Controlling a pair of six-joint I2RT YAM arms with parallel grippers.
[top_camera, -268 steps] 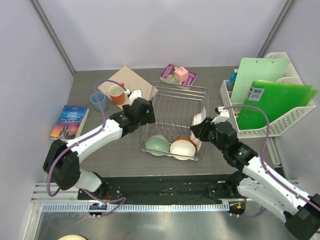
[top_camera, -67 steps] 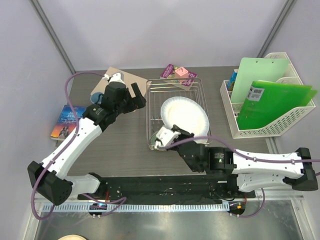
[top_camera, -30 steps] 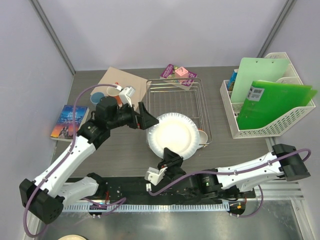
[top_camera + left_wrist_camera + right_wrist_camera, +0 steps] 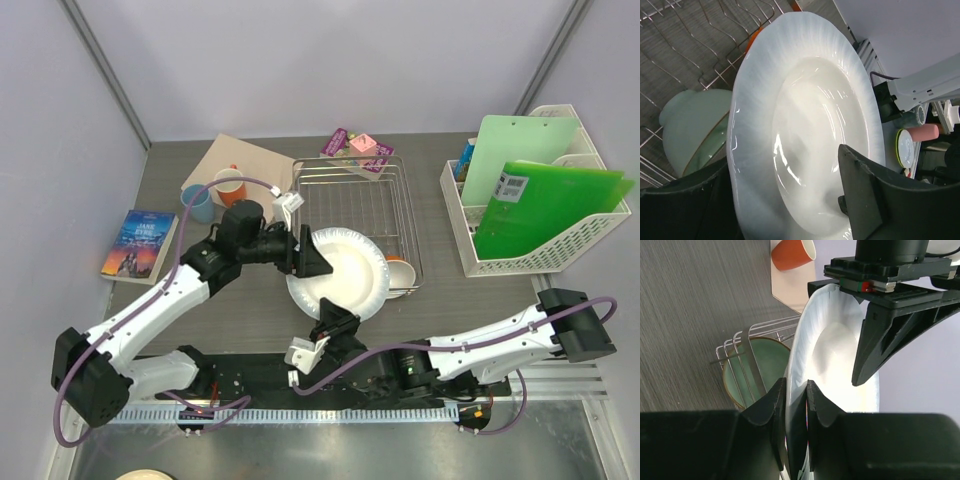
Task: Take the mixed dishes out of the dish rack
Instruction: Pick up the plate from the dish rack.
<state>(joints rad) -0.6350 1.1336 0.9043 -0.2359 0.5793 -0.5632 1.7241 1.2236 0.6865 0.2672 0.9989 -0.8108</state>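
The large white plate hangs tilted over the near end of the wire dish rack. My right gripper is shut on its near rim. My left gripper is open and straddles the plate's left edge, one finger in front of its face. The pale green bowl lies in the rack behind the plate. The orange-sided bowl peeks out at the rack's right. The orange-red mug and light-blue cup stand left of the rack.
A tan board lies under the mug at the back left. A book lies at the far left, pink booklets behind the rack. A white file basket with green folders stands at the right.
The right gripper has lifted the plate out of the rack and carried it to the rack's near left corner. Over the last second the left gripper moved right, its open fingers now around the plate's edge.
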